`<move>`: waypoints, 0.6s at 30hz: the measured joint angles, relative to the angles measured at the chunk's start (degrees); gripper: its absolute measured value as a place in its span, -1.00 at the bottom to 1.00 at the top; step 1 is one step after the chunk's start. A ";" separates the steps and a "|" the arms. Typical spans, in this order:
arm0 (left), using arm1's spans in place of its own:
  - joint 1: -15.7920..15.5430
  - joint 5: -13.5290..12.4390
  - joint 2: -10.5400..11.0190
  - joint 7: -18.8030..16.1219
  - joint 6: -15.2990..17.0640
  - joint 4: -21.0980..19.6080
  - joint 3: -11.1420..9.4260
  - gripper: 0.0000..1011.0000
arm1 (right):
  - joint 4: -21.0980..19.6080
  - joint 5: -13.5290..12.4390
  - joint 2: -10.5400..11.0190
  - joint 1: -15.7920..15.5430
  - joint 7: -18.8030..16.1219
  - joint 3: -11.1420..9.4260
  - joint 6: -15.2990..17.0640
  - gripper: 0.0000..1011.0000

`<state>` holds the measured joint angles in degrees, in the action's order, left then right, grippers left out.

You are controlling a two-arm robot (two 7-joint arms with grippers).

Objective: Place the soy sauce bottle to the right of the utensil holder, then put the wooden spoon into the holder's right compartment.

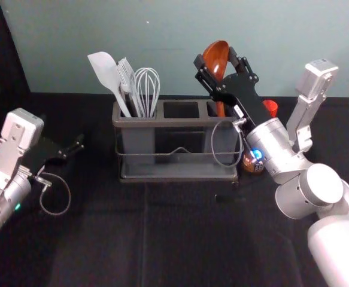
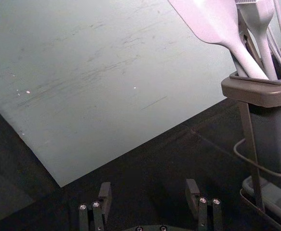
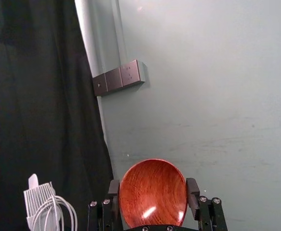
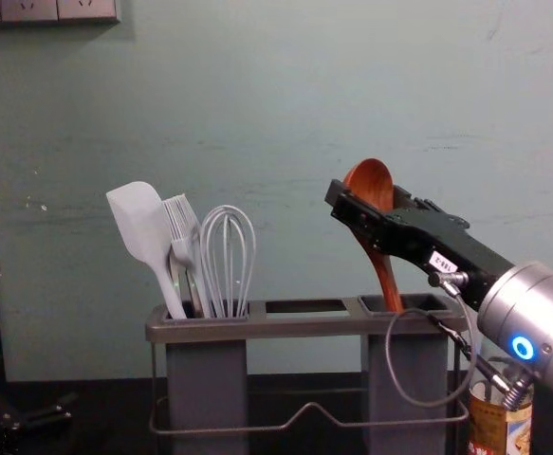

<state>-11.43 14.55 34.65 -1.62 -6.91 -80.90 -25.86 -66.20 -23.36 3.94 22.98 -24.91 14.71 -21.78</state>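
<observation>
A: Where are the spoon and its pincer?

B: The right pincer (image 3: 153, 186) is above the holder's right compartment (image 4: 404, 365), its fingers parted just by the width of the bowl, one against each side of the wooden spoon (image 4: 371, 185). The spoon leans a little, bowl up, the lower end of its handle inside that compartment.

A: And the left?

B: The left pincer (image 2: 148, 188) is parked low on the holder's left side, wide open and empty.

A: How will the spoon behave?

B: Light and stiff, I'd judge; it won't bend or break easily. The bowl looks glossy and rounded, so it could slip or twist between hard fingers. I'd keep the hold even on both edges of the bowl, squeezing only moderately. That leaves the whole handle free to go down.

A: What about the soy sauce bottle (image 4: 492, 427)?

B: It stands on the surface (image 1: 180, 239), just to the right of the utensil holder (image 1: 181, 123), partly behind the right arm. That half seems done. It is likely heavier, smooth and easier to tip, so the arm should keep off it.

A: Next move?

B: Lower the spoon straight, then part the fingers gently, so the bowl doesn't get dragged sideways.
</observation>
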 joint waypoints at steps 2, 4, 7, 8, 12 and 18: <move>0.00 0.00 0.00 0.00 0.00 0.00 0.00 0.99 | -0.21 -0.04 0.04 -0.22 0.00 -0.10 0.19 0.73; 0.00 0.00 0.00 0.00 0.00 0.00 0.00 0.99 | -0.45 -0.08 0.10 -0.48 0.12 -0.20 0.36 0.86; 0.00 0.00 0.00 0.00 0.00 0.00 0.00 0.99 | -0.89 -0.07 0.17 -0.91 0.56 -0.35 0.58 0.99; 0.00 0.00 0.00 0.00 0.00 0.00 0.00 0.99 | -1.02 -0.06 0.20 -1.00 0.62 -0.38 0.63 0.99; 0.00 0.00 0.00 0.00 0.00 0.00 0.00 0.99 | -1.70 -0.06 0.37 -1.37 0.90 -0.56 0.77 0.99; 0.00 0.00 0.00 0.00 0.00 0.00 0.00 0.99 | -2.84 -0.26 0.62 -1.80 0.97 -0.81 1.19 0.99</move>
<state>-11.43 14.55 34.65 -1.62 -6.91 -80.90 -25.86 -69.05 -23.62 4.55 21.18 -23.94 13.90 -20.58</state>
